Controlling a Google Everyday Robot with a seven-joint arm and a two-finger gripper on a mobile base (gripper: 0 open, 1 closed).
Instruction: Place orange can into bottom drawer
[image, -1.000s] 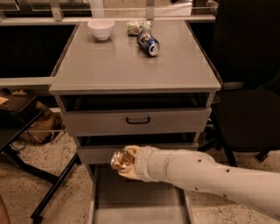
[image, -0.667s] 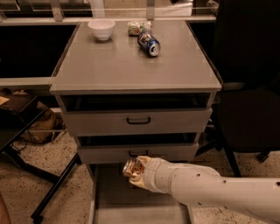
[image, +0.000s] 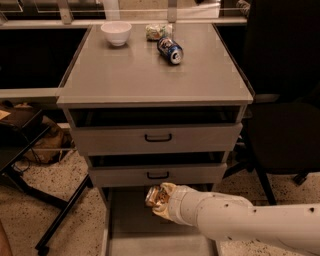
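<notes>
1. Our hand (image: 163, 202) is closed on the orange can (image: 153, 196), holding it over the back of the open bottom drawer (image: 132, 227).
2. We should lower the can close to the flat floor before letting go, so it neither drops nor rolls.
3. The middle drawer (image: 200, 175) hangs just overhead and the drawer's thin walls flank us. The freest way out is toward the front.

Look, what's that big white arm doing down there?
The robot's tool holds the orange can over the open bottom drawer. It has not let go of it yet. Up on the cabinet sit a bowl, a blue can lying on its side, and a packet.
</notes>
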